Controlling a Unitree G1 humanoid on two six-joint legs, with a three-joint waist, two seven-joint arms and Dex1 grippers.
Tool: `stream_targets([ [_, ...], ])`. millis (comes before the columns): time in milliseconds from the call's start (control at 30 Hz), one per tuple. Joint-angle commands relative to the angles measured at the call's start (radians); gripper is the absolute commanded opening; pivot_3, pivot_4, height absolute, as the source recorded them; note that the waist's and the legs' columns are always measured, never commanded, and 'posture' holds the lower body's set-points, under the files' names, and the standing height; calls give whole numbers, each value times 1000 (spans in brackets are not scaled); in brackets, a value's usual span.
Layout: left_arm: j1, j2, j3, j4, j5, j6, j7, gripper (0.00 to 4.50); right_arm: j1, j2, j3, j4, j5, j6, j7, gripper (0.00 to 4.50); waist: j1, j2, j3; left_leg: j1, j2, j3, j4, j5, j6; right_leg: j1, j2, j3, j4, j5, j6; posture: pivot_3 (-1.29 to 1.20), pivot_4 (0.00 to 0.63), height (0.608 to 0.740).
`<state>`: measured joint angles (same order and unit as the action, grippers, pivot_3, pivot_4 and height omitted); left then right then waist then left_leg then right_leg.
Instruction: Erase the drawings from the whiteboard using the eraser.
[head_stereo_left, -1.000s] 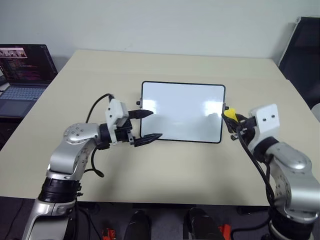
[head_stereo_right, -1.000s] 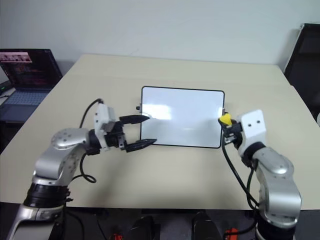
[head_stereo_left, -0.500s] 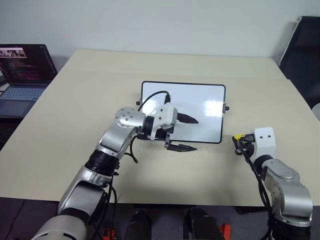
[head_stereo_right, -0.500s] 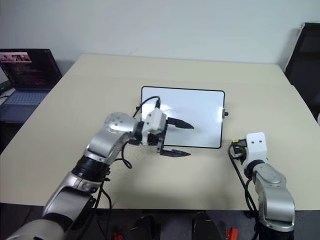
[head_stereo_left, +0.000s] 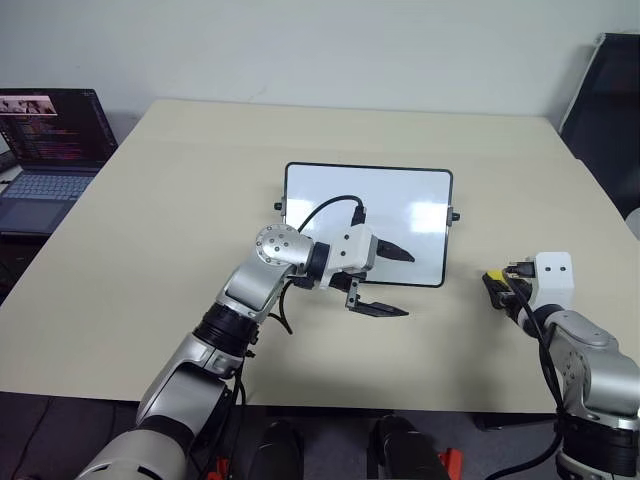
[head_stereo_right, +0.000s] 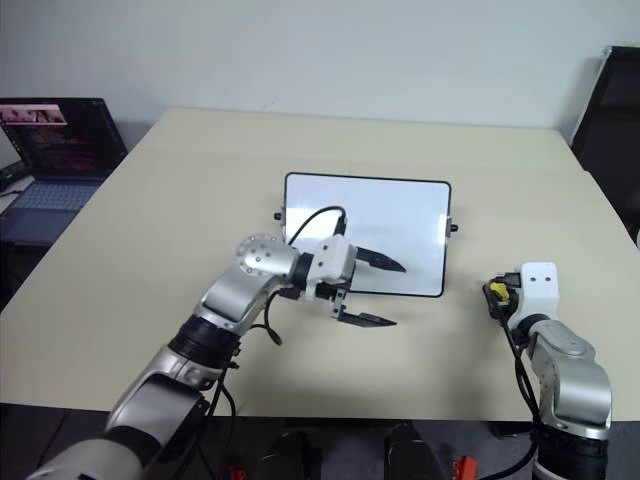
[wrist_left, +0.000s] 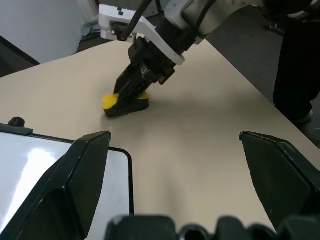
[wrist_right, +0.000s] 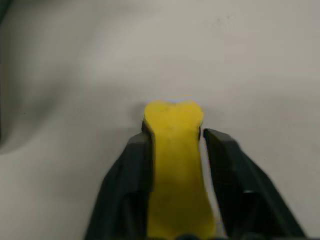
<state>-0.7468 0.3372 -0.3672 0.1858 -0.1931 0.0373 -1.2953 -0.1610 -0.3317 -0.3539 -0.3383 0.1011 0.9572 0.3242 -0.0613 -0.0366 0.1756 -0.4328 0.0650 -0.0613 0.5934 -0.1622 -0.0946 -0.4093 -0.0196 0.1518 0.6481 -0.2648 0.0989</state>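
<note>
The eraser (head_stereo_left: 494, 276) sits low on the table (head_stereo_left: 150, 250) near its right edge, well apart from the whiteboard (head_stereo_left: 420, 195), which lies at the table's middle. From the head views, you see the right gripper (head_stereo_left: 500, 288) right at the eraser, apparently to set it down there. The board looks wiped clean, so I judge the job nearly done. The left gripper (head_stereo_left: 393, 280) hovers over the board's near edge with its fingers spread and empty, probably steadying or just clearing off. Part of the board is hidden behind that gripper, so a leftover stroke there can't be ruled out.

In the left wrist view, the eraser (wrist_left: 125, 102) rests with its dark underside on the table, the right gripper's fingers leaning onto it.

In the right wrist view, the yellow block lies between the two fingers (wrist_right: 130, 165); a thin gap shows along one side. You can't tell whether the jaws have let go.
</note>
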Motion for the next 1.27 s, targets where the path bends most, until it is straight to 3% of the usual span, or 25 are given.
stream_targets([
  [33, 14, -1, -2, -57, -1, 7, 9, 4500, -13, -25, -28, 22, 21, -54, -8, 2961, -1, 0, 0, 0, 0, 0, 0, 0, 0, 0, 0, 0, 0, 0, 0, 0, 150, 740],
  [167, 35, 10, 30, -70, -13, 37, 35, 4500, -17, -31, -38, 18, 44, -94, -6, 4413, -1, 1, 0, 0, 0, 0, 0, 0, 0, 0, 0, 0, 0, 2, 4, 0, 150, 740],
  [200, 41, 12, 41, -74, -15, 48, 52, 4500, -12, -32, -43, 5, 49, -107, -7, 4465, -1, 1, 0, 0, 0, 0, 0, 0, 0, 0, 0, 0, 0, 2, 4, 0, 150, 740],
  [333, 102, 49, 141, -94, -29, 119, 169, 4500, 34, 29, -119, -159, 152, -142, -8, 4465, -1, 3, 0, 0, 0, 0, 0, 0, 0, 0, 0, 0, 0, 2, 4, 0, 150, 740],
  [467, 290, 76, 316, -231, -74, 230, 363, 4500, 225, 83, -48, -332, 181, -249, 27, 4465, -4, 4, -1, 0, 0, -2, -2, 0, 0, 0, 1, -1, 1, 1, 6, 0, 150, 740],
  [733, 626, -35, 546, -521, -67, 349, 792, 4500, 468, 174, 103, -249, 38, -684, -16, 4465, 4, 3, -1, 2, 0, -2, 2, -1, 1, 3, -1, -1, 0, -1, -1, 0, 150, 740],
  [933, 713, -101, 605, -560, -31, 331, 973, 4500, 562, 262, 67, -143, 110, -895, -33, 4465, 3, 1, -2, 7, 0, -1, 3, -5, -6, 4, -2, 0, -4, -1, -2, 0, 150, 740],
  [1267, 734, -125, 527, -565, -23, 336, 1027, 4500, 572, 224, 48, -121, 171, -880, -34, 4465, 2, 1, -3, 7, -1, 2, 3, -5, -6, 3, -3, 1, -4, -1, -2, 0, 150, 740],
])
